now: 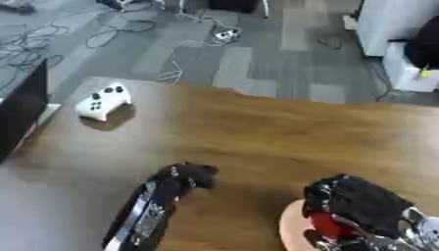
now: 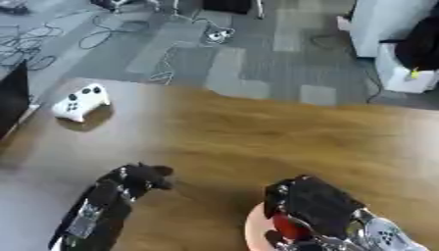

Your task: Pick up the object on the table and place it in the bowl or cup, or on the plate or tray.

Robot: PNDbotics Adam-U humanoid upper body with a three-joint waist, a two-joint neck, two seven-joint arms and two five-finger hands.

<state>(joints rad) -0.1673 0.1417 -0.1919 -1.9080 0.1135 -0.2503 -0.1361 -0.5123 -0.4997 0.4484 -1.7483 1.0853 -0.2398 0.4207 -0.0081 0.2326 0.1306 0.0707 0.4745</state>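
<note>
Red object [image 2: 290, 229] held under curled right hand [image 2: 313, 203], directly over pink plate [image 2: 255, 226], lower right; left hand [image 1: 193, 175] curled, empty.

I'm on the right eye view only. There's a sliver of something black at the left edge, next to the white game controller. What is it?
Observer: The left eye view shows more of it. It is a tall black panel standing along the left edge of the table. The game controller sits to its right, apart from it.
Operator: Does it run down as far as my left hand?
Observer: No. It runs toward you but leaves the picture's left side farther back than your left hand, and a wide stretch of table lies between the two.
</note>
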